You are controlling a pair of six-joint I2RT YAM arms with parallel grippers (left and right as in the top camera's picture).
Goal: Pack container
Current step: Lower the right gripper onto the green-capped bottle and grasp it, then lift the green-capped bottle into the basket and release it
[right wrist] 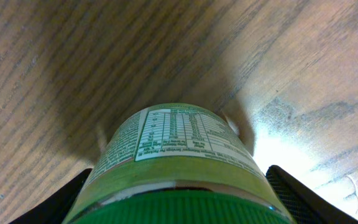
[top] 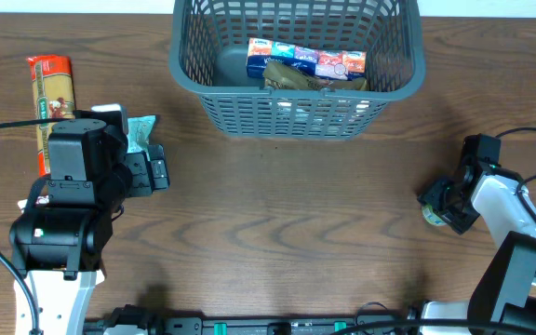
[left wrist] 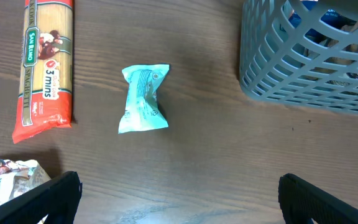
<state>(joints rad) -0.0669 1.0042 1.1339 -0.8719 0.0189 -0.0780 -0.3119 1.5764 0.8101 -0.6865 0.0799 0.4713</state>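
The dark grey-blue lattice basket [top: 296, 107] stands at the back centre and also shows in the left wrist view [left wrist: 303, 68]. It holds a blue and white carton pack [top: 305, 60] and a brown packet [top: 305, 82]. My left gripper [top: 156, 170] [left wrist: 179, 199] is open and empty above bare table, near a teal packet [left wrist: 143, 99] [top: 140, 133]. My right gripper [top: 440, 205] [right wrist: 179, 208] is closed on a green-lidded jar [right wrist: 179, 143] [top: 431, 217] at the right of the table.
A red spaghetti packet [left wrist: 47, 62] [top: 52, 93] lies at the far left. A white printed packet [left wrist: 5, 180] lies close to my left finger. Cables run at the left and right edges.
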